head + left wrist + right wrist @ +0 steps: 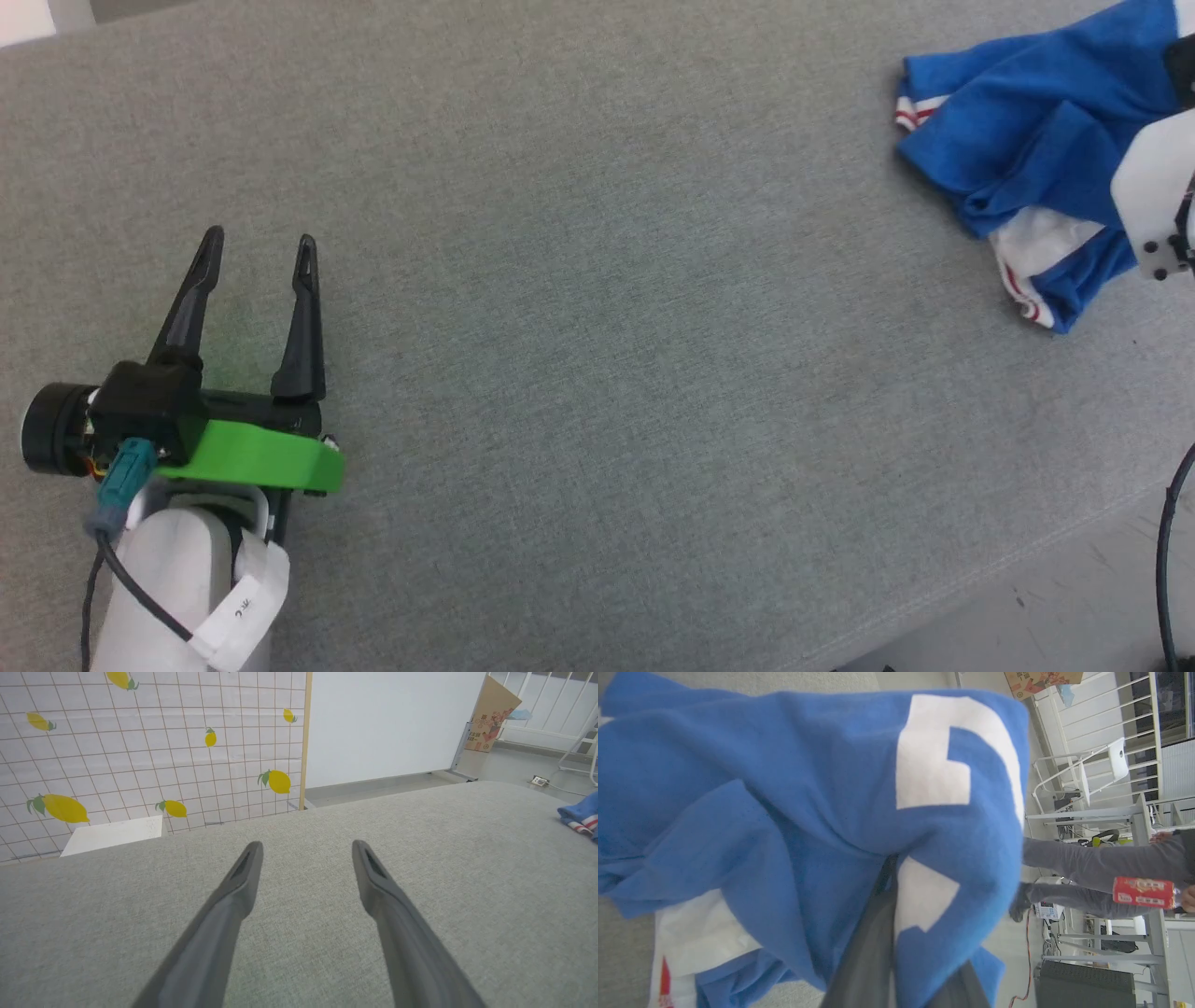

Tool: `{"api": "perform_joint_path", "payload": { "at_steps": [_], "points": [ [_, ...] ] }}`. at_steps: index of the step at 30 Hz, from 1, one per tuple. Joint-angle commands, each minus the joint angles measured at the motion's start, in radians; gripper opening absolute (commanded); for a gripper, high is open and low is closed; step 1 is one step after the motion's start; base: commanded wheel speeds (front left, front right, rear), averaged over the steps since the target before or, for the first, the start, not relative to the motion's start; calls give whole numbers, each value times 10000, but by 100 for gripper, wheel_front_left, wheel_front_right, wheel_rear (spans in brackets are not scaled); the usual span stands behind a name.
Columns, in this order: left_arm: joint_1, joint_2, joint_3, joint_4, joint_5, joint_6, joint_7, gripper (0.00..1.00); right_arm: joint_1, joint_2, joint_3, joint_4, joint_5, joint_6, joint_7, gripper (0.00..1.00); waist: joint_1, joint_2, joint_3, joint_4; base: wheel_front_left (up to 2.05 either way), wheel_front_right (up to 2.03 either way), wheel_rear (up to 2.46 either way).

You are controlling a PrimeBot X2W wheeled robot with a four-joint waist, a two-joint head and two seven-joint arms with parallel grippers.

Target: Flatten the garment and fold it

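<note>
Rightward, crumpled garment pinched in closed right gripper, left gripper spread open, empty, well apart from it

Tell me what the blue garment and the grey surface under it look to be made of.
Garment: soft knit, possibly fleece or terry; matte, fuzzy nap, loose rounded folds. The white lettering looks like the same fuzzy cloth, not glossy print. Grey surface: woven cloth covering, matte, fine heathered weave; what lies beneath is hidden.

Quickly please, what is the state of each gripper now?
Left gripper: open, holding nothing.
Right gripper: closed on the garment.
</note>
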Motion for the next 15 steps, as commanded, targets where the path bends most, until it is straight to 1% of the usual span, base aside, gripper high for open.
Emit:
{"api": "perform_joint_path", "payload": {
  "at_steps": [1,4,7,8,12,15],
  "points": [
    [-203,85,-12,-40,13,-27,13,100,-91,133,-256,-10,-237,-19,-99,0,-1,63,83,132,0,0,0],
    [-203,48,-51,20,-29,11,-30,100,40,340,-864,-1,-611,-19,-352,0,-1,63,-38,345,0,0,0],
    [-143,-37,-87,160,-88,54,-113,100,211,457,-1318,50,-808,-19,-736,96,-1,63,-300,580,0,0,0],
    [-111,-91,-108,241,-120,69,-154,100,280,481,-1557,89,-811,-19,-863,100,-1,63,-455,693,0,0,0],
    [62,-321,-143,563,-267,133,-306,100,583,347,-2098,284,-793,-19,-1319,100,-1,63,-1088,1113,0,0,0],
    [271,-494,-152,837,-374,164,-387,100,801,258,-2451,422,-508,-19,-1730,100,-1,63,-1625,1401,0,0,0]
  ]
}}
